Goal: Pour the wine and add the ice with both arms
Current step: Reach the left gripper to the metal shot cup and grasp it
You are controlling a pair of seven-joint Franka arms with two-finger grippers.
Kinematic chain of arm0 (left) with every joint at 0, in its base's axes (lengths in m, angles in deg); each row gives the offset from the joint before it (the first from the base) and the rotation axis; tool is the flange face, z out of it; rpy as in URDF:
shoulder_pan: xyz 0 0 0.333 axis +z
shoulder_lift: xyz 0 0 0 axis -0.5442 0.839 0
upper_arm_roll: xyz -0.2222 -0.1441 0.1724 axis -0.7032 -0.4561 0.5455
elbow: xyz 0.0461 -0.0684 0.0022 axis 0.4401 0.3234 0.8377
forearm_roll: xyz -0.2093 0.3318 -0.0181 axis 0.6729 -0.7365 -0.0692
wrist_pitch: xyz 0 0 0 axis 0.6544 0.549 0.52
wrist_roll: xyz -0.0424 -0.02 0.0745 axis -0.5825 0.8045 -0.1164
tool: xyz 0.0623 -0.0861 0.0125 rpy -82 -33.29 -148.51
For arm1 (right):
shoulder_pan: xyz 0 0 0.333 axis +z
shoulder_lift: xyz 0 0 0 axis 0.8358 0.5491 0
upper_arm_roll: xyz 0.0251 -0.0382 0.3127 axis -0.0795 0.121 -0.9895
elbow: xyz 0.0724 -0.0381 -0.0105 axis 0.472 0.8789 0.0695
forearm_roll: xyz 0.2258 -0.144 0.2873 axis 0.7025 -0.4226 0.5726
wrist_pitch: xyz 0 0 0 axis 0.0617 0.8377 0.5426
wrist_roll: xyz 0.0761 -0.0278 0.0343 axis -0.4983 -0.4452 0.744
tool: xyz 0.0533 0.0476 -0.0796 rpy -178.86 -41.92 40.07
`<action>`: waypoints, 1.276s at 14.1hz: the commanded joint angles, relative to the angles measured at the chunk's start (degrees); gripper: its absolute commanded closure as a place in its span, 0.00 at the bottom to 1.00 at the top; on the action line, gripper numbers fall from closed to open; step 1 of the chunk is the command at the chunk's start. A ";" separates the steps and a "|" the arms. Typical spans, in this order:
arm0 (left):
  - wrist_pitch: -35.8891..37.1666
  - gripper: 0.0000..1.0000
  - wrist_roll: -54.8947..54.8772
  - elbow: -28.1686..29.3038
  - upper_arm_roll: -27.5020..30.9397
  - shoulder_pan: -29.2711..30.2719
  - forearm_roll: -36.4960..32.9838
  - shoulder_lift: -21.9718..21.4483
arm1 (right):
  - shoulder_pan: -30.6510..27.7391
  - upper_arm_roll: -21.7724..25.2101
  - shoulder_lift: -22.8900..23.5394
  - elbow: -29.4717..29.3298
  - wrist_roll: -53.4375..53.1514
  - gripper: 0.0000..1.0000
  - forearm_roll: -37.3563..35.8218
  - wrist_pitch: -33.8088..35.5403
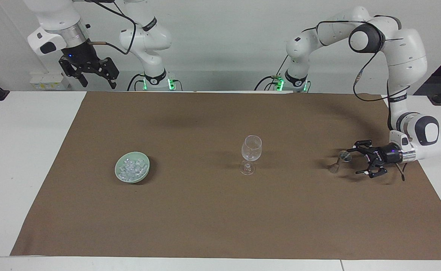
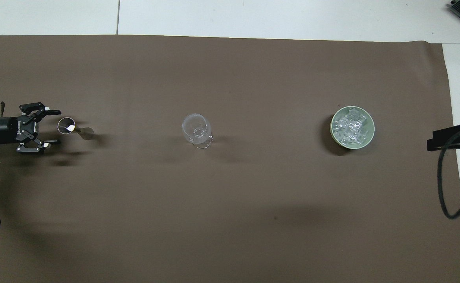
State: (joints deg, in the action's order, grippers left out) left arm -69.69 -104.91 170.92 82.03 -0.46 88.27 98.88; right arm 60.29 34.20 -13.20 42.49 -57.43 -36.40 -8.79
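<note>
Metal jigger (image 1: 340,159) just beside left tool (image 1: 357,161), spread | right tool (image 1: 96,77) spread, waits

Left gripper (image 2: 53,126): mid-left, jaws apart, beside metal jigger (image 2: 72,128)
Wine glass (image 2: 196,129): centre
Bowl (image 2: 367,139) of ice (image 2: 349,127): right

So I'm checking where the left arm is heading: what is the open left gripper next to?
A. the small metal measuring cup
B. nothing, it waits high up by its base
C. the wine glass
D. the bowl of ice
A: the left gripper sits low, jaws open, right beside the measuring cup, far from the glass and the bowl.
</note>
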 commanded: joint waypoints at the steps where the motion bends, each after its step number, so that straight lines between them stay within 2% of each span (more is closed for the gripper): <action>1: 1.57 0.00 -1.96 -0.38 -0.70 0.54 1.40 1.49 | -0.87 -0.47 -0.92 0.82 0.89 0.00 1.49 -0.81; 8: 2.98 0.00 -3.97 0.23 -1.50 0.19 2.19 3.15 | -0.87 -0.47 -0.92 0.82 0.81 0.00 1.49 -0.81; 10: 3.07 0.04 -4.16 0.14 -1.85 0.19 2.63 3.68 | -0.87 -0.47 -0.92 0.82 0.81 0.00 1.49 -0.81; 13: 3.15 0.04 -4.24 0.14 -2.29 0.19 3.25 3.95 | -0.87 -0.47 -0.92 0.82 0.81 0.00 1.49 -0.81; 18: 3.07 0.12 -4.59 0.23 -3.17 0.10 4.21 3.95 | -0.87 -0.47 -0.92 0.82 0.81 0.00 1.49 -0.81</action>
State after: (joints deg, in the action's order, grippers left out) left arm -67.62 -108.11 171.01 78.89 -0.47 90.99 102.36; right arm 60.29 34.20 -13.20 42.49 -57.43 -36.40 -8.79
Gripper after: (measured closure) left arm 0.084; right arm 0.000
